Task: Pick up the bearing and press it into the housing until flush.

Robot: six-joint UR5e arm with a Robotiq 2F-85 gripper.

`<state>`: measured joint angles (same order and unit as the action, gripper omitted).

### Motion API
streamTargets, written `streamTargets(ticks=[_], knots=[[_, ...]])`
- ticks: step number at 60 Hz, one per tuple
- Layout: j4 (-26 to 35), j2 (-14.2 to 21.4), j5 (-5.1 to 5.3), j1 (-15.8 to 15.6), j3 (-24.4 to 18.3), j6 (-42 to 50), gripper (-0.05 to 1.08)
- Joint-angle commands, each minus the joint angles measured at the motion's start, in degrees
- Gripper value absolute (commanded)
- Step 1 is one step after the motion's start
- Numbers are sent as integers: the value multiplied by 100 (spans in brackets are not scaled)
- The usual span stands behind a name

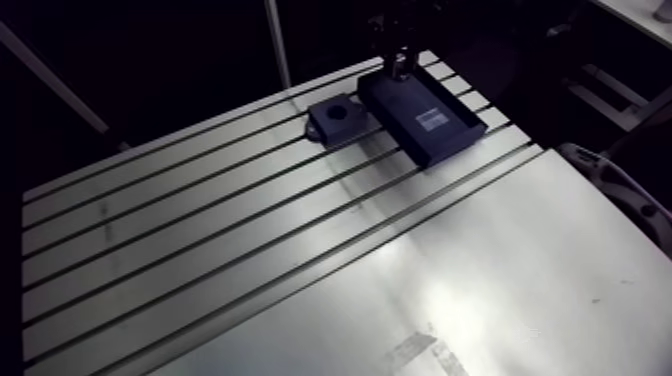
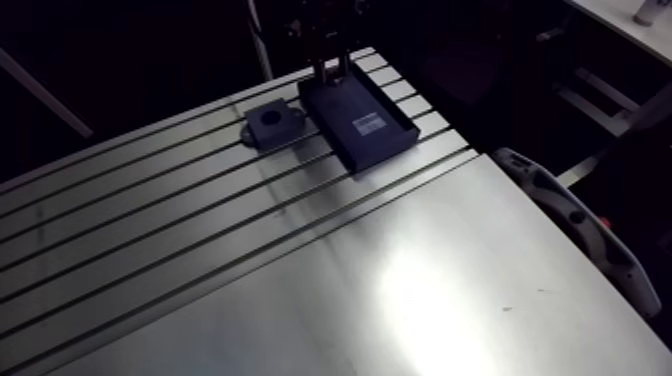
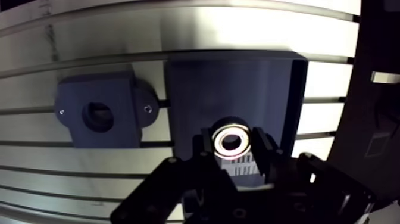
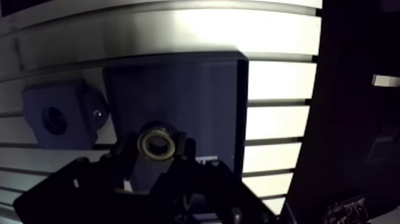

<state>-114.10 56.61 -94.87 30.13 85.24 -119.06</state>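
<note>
In the wrist view a shiny ring bearing (image 3: 231, 140) sits between my two fingers, and both pads press on its sides. My gripper (image 3: 233, 144) is shut on it above the floor of a dark rectangular tray (image 3: 238, 83). Whether the bearing is lifted off the tray floor I cannot tell. The dark housing (image 3: 101, 113), a block with a round bore and two screw ears, lies on the table beside the tray, apart from the gripper. The arm view shows the gripper (image 1: 400, 65) standing at the far end of the tray (image 1: 445, 150), with the housing (image 1: 338, 117) just left of it.
The slotted aluminium table (image 1: 250, 230) runs toward the camera. A smooth metal plate (image 1: 480, 290) covers its near right part. A grey curved object (image 1: 620, 190) lies just past the table's right edge. The tray and housing stand near the far edge.
</note>
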Motion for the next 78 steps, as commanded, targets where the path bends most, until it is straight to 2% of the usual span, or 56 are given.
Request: streamTargets(ticks=[1,18,33,42,57,78], knots=[[359,478,42,-147,98,249,75],[342,540,61,-554,292,428,75],[41,522,60,-865,433,590,76],[-89,497,70,-909,471,581,76],[-235,358,10,-947,497,582,77],[-405,154,17,-946,559,518,77]])
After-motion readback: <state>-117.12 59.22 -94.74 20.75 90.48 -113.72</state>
